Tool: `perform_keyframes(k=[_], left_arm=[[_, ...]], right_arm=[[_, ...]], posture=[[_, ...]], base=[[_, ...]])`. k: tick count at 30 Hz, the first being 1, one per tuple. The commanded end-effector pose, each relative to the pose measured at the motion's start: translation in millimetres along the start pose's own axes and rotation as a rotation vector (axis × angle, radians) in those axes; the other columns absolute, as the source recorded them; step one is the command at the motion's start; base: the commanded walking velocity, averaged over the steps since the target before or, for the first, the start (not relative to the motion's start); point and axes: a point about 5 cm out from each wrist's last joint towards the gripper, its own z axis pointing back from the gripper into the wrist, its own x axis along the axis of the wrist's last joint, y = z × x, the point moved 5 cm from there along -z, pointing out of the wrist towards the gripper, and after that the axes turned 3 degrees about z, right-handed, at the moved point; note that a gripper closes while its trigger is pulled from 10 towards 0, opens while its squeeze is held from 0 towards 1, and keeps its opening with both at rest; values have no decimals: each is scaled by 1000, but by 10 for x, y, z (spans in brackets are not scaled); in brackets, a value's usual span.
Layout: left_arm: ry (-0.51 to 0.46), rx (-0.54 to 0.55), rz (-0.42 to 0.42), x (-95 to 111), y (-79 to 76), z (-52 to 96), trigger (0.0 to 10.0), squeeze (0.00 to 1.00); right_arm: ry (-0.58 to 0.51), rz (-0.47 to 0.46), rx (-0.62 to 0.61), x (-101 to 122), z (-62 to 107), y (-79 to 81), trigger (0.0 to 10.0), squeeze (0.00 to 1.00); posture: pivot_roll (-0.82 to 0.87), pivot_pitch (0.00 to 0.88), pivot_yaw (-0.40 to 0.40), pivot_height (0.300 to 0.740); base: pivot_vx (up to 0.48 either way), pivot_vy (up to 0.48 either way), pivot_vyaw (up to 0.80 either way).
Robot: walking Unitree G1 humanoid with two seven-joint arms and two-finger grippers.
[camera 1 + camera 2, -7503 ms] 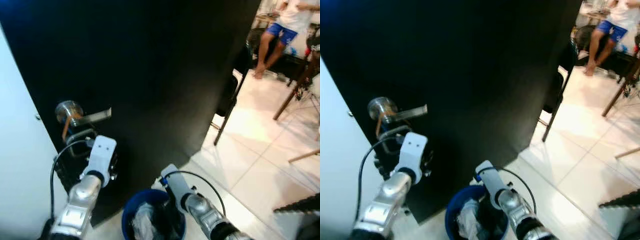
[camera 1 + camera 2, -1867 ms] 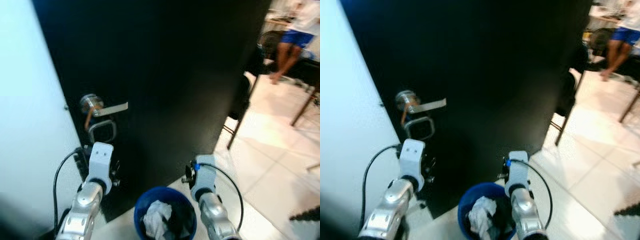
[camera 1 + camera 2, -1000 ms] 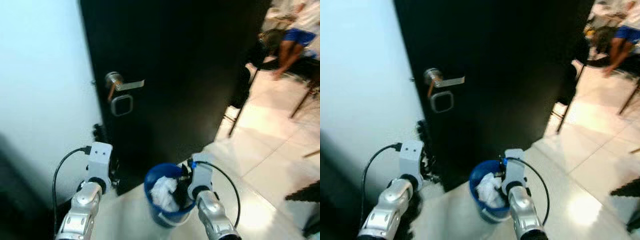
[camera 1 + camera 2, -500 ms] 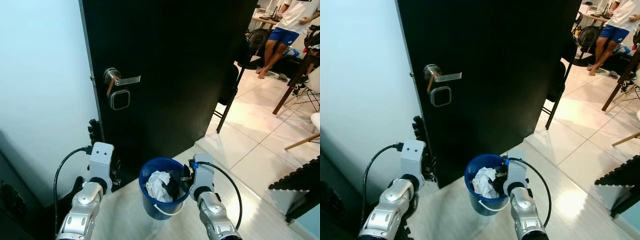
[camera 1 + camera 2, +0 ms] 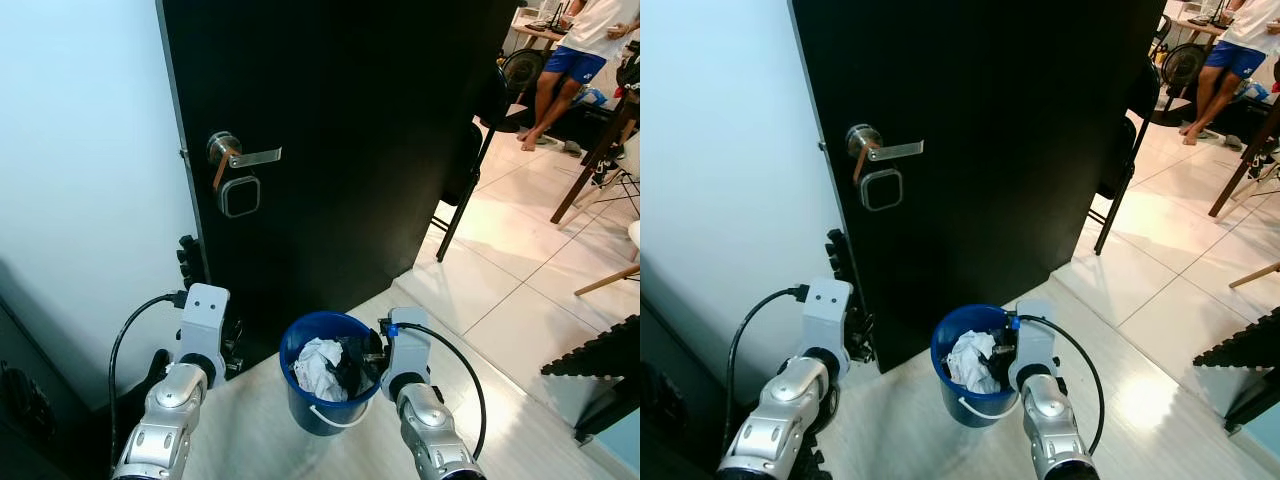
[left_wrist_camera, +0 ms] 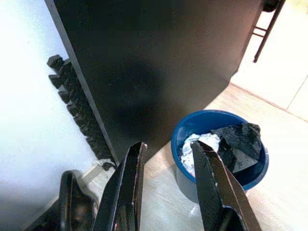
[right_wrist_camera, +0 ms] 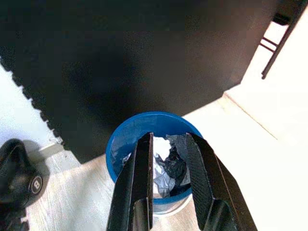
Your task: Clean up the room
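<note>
- Both claws are spread and hold nothing: the right gripper (image 7: 168, 159) hangs over the bucket (image 5: 325, 405), its fingers apart above the rim, and the left gripper (image 6: 166, 166) is held off to the bucket's left, near the door (image 5: 350, 130).
- That blue bucket stands on the floor just in front of the black door, between the two arms, with white paper (image 5: 318, 365) and a black bag (image 7: 171, 163) already in it.
- By my judgement the bucket is the bin for the clean-up, and the step in hand is to collect it or feed it more rubbish.
- To lift it well, bring the right fingers down astride the near rim, or onto the white handle (image 5: 335, 424) hanging at the front, and close firmly before raising.
- Keep the lift level so the paper stays in.
- Mind the door and the chair (image 5: 470, 170) beside it; a person (image 5: 570, 60) stands well apart across the room.
</note>
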Motion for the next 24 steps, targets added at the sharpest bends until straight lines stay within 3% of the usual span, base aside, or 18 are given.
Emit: perform_keyframes(k=[1, 24], left_arm=[[21, -13, -25, -30, -30, -19, 10000, 0], [34, -35, -46, -123, -97, -32, 10000, 0]], right_arm=[[33, 5, -15, -83, 25, -49, 10000, 0], [66, 43, -107, -177, 79, -212, 10000, 0]], posture=[[104, 5, -52, 740], [92, 0, -50, 740]], base=[[0, 0, -469], [0, 0, -786]])
